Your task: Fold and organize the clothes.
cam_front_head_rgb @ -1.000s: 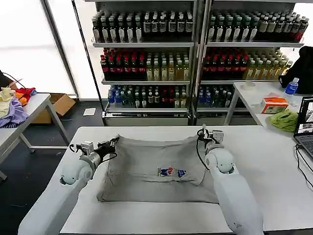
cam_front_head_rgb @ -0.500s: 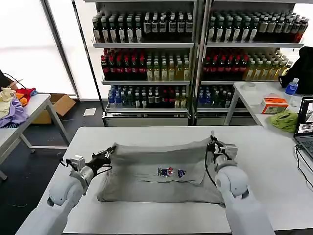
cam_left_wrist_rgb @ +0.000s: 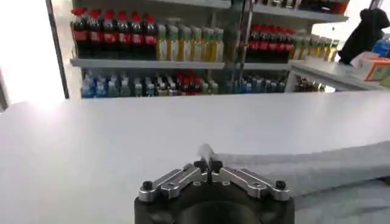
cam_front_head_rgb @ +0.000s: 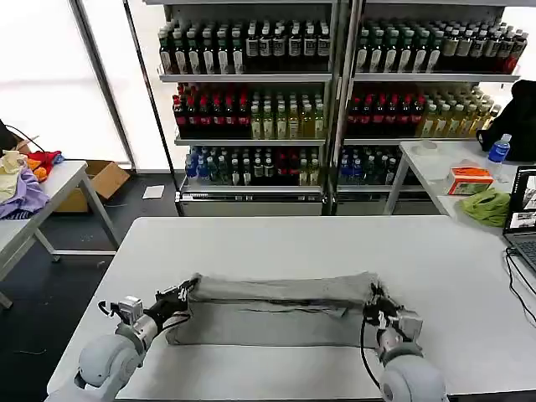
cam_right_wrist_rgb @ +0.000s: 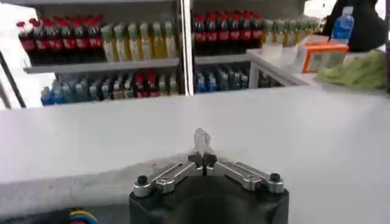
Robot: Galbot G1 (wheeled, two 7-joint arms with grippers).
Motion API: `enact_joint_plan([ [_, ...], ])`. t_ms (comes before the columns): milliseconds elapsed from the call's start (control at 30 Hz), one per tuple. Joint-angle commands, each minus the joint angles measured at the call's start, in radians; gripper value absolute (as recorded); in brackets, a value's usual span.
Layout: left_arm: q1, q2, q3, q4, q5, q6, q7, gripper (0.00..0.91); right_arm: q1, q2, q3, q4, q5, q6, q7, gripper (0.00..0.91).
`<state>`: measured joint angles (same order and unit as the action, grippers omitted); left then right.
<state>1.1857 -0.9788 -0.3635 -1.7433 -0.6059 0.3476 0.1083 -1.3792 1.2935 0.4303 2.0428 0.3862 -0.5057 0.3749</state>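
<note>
Grey shirt (cam_front_head_rgb: 276, 311) is lying folded into a long band across the lower middle of your head view, on the white tabletop (cam_front_head_rgb: 276, 243). Your left hand (cam_front_head_rgb: 186, 291) is pinching its folded edge at lower left, fingers clenched on the cloth, while your right hand (cam_front_head_rgb: 374, 303) is gripping the same edge at lower right.

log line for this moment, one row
step: fold shirt | left gripper: shut on shirt | right gripper: shut on shirt | far edge doubled toward near edge
</note>
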Motion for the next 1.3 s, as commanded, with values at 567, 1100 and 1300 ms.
enact_joint_plan([
  [567, 0.077, -0.033, -0.031, -0.058, 0.086, -0.026, 0.018, 0.907, -0.117, 0.021, -0.011, -0.088, -0.117, 0.077, -0.011, 0.907],
  [1100, 0.138, -0.086, -0.153, -0.163, 0.021, 0.015, -0.072, 0.907, -0.133, -0.019, 0.108, 0.279, -0.045, 0.045, 0.005, 0.907],
  [1300, 0.158, -0.153, -0.149, -0.140, -0.006, 0.034, -0.081, 0.907, -0.119, -0.024, 0.107, 0.309, -0.040, 0.029, 0.005, 0.907],
])
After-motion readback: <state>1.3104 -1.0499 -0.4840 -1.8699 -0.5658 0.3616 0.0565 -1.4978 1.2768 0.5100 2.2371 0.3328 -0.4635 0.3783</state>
